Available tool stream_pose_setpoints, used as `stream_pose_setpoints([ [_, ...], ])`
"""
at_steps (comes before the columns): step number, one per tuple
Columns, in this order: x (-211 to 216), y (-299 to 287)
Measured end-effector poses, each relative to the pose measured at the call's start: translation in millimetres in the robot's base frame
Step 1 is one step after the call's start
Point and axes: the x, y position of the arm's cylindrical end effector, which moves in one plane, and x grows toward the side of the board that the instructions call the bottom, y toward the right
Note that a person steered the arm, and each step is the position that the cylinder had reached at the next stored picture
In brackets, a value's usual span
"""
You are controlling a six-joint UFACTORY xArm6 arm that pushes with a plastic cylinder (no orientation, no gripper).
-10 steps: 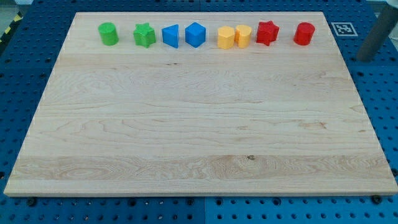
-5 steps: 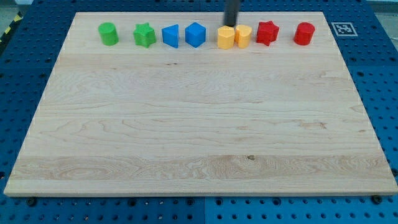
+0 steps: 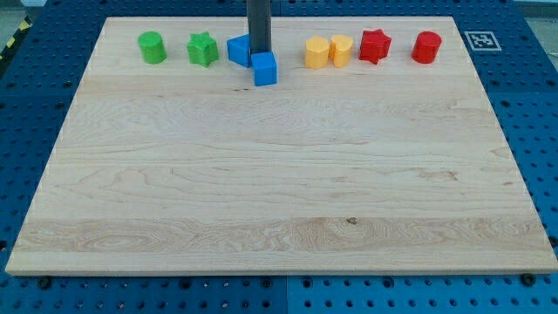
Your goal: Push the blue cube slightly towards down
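Note:
The blue cube (image 3: 265,69) lies on the wooden board (image 3: 279,174) near the view's top, a little below the row of other blocks. My tip (image 3: 259,54) is right at the cube's upper edge, touching it or nearly so. The rod rises straight up out of the view and hides the right part of the blue triangular block (image 3: 236,50), which sits just left of the tip.
The row along the view's top holds a green cylinder (image 3: 152,47), a green star (image 3: 202,49), a yellow hexagonal block (image 3: 316,52) touching a yellow heart-shaped block, a red star (image 3: 375,45) and a red cylinder (image 3: 426,47). A marker tag (image 3: 481,40) lies off the board at top right.
The rod moved from off the board at the right, past the yellow blocks, to behind the blue cube. The cube has shifted down and slightly left, out of the row.

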Motion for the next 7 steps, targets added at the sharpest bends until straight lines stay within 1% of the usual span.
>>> stream_pose_setpoints([
  [1,22,0],
  [3,87,0],
  [4,103,0],
  [5,99,17],
  [6,77,28],
  [7,43,28],
])
